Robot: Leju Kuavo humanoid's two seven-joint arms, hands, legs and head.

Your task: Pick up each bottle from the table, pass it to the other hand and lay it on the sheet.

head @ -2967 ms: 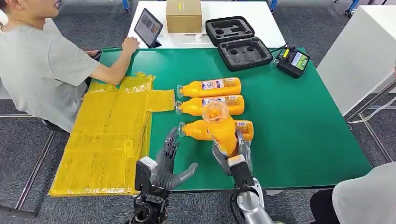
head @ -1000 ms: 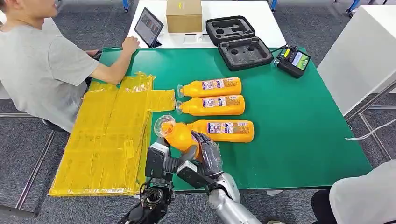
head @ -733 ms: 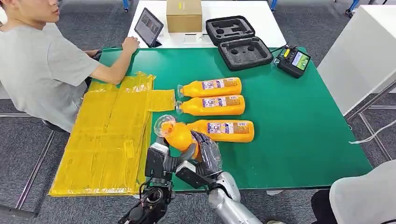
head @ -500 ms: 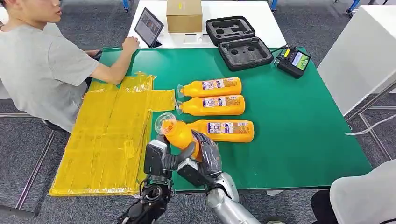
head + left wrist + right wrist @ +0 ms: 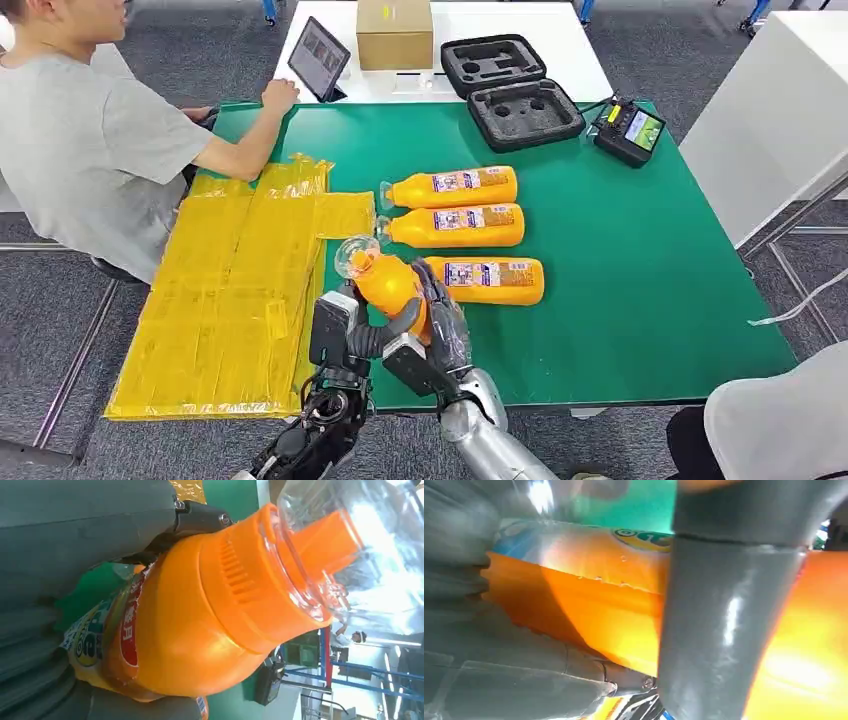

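The left hand (image 5: 372, 338) grips the orange plastic bottle (image 5: 385, 283) as the right hand lets go of it, mid-transfer between the hands.

Over on the far side of the green desk (image 5: 650, 290) from the fingers, an open black foam-lined case (image 5: 510, 90) sits with its lid thrown back. Just beside it, further out toward the desk's corner, lies a black controller (image 5: 627, 130) with a lit green screen. Beyond the desk's far edge there's a white table (image 5: 560, 40) carrying a brown cardboard box (image 5: 394, 33) and a propped-up tablet (image 5: 318, 58). A person in a grey T-shirt (image 5: 85, 150) sits at the side, one hand (image 5: 279, 96) resting near that tablet.
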